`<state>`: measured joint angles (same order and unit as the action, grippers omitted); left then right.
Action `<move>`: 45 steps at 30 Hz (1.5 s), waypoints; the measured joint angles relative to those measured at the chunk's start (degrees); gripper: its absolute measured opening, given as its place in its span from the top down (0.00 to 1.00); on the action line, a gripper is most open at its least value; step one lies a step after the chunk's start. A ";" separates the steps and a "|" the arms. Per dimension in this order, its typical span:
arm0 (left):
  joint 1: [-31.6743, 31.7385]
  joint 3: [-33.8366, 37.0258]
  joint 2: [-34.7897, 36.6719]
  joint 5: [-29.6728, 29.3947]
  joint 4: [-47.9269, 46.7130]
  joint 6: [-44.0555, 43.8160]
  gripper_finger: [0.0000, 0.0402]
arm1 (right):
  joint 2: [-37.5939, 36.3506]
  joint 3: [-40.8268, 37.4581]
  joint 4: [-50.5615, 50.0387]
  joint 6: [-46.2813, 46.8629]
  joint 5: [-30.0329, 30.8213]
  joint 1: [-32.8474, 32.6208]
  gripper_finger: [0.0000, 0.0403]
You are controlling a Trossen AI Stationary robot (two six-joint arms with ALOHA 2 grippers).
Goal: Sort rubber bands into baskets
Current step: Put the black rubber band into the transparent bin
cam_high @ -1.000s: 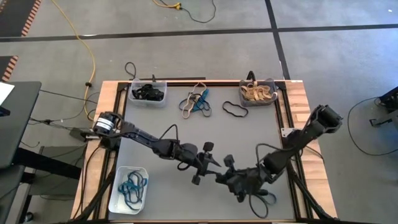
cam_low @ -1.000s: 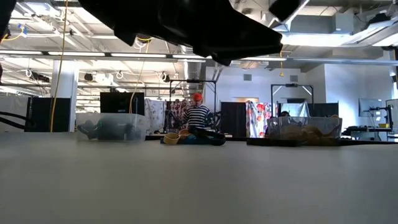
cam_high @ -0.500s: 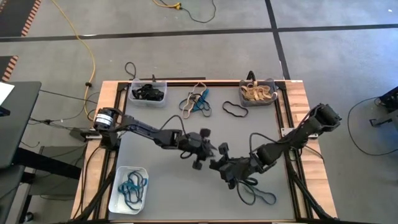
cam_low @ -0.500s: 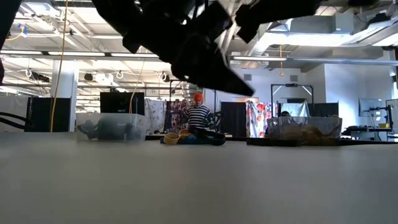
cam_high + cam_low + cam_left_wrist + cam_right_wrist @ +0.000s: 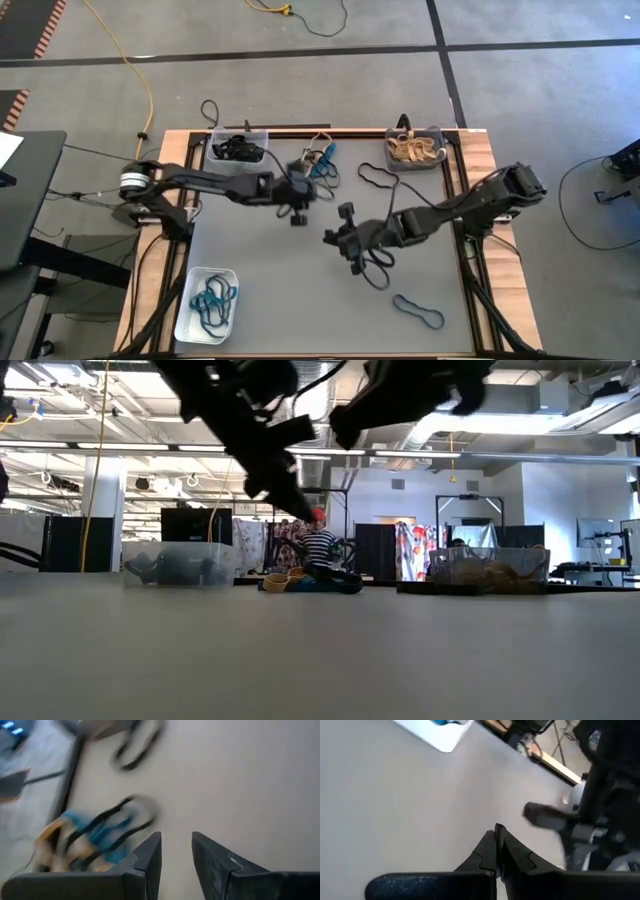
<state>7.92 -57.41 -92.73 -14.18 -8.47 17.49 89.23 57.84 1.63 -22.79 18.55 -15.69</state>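
A grey table (image 5: 250,290) seen from above, with two dark robot arms reaching toward its middle. The left gripper (image 5: 297,205) hangs just short of a small tangled pile of rubber bands (image 5: 318,163), teal, tan and black, lying at the far edge between two baskets; its jaws stand a little apart with nothing between them. The right gripper (image 5: 340,240) is near the table's centre, jaws pressed together and apparently empty.

Loose bands lie scattered: a black band (image 5: 376,177) near the pile and a teal band (image 5: 417,312) near the front right.

The clear basket (image 5: 238,148) at the far left holds black bands, the dark grey basket (image 5: 414,150) at the far right holds tan ones, and the white basket (image 5: 207,304) at the front left holds teal ones.

The bands look light, thin and floppy. In the pile they likely snag together, so pinching one strand at its outer edge seems safest. The clear basket's wall stands close beside the pile and could crowd the approach.
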 joint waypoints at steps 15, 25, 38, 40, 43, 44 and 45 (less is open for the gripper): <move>13.47 25.56 19.30 19.86 12.04 -6.84 0.76 | 5.24 0.07 17.89 5.31 -24.49 18.33 0.91; 11.64 27.55 19.28 18.40 12.81 -9.75 0.76 | 16.86 5.60 19.21 12.30 -31.19 20.94 0.78; 6.69 27.53 19.26 18.23 13.58 -13.63 0.73 | 13.50 5.76 10.52 14.39 -30.43 20.14 0.28; 5.51 27.53 19.17 18.22 14.87 -13.76 0.72 | 13.44 5.75 10.06 14.39 -30.41 19.54 0.28; 3.30 27.48 17.34 18.22 17.71 -13.83 0.72 | 13.42 5.75 8.27 14.39 -29.88 18.47 0.28; 2.55 27.48 16.22 18.17 18.43 -13.83 0.72 | 13.42 5.75 7.57 14.37 -29.46 18.14 0.28; 1.77 27.48 14.67 17.80 19.83 -13.85 0.72 | 13.42 5.75 6.83 14.35 -28.85 17.79 0.28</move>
<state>9.68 -29.93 -78.06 3.62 11.36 3.64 102.65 63.59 8.46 -8.44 -10.30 2.10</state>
